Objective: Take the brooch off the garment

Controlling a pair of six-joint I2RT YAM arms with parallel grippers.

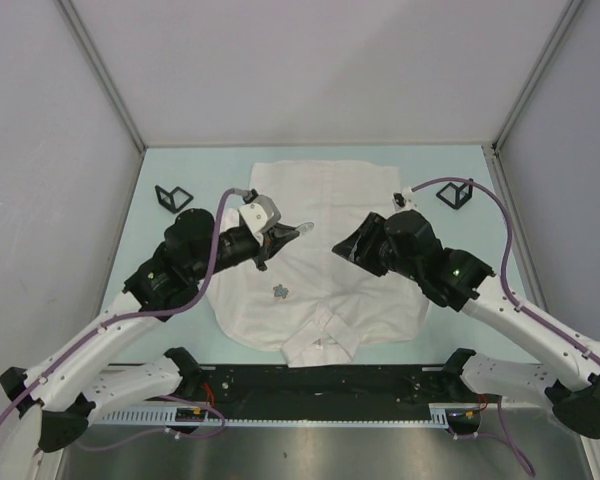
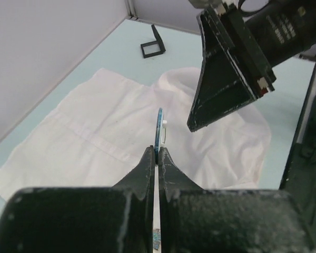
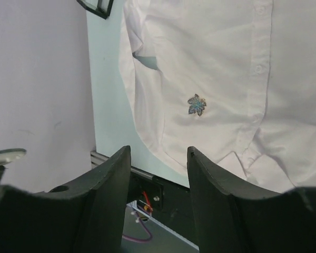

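Right wrist, brooch (leaf-shaped) on garment, right gripper spread

From where I stand, the left white-and-black jointed arm rises from its base at seven o'clock and bends inward. Its black wrist is level, and the left black two-finger gripper points toward three o'clock. Its jaws are pressed together on a thin blue flat piece, held edge-on and sticking out past the tips. The right white-and-black jointed arm comes up from five o'clock, elbow out at four. The right black two-finger gripper aims toward nine o'clock and tilts down, its jaws parted with nothing between them. The two grippers face each other, near but apart.
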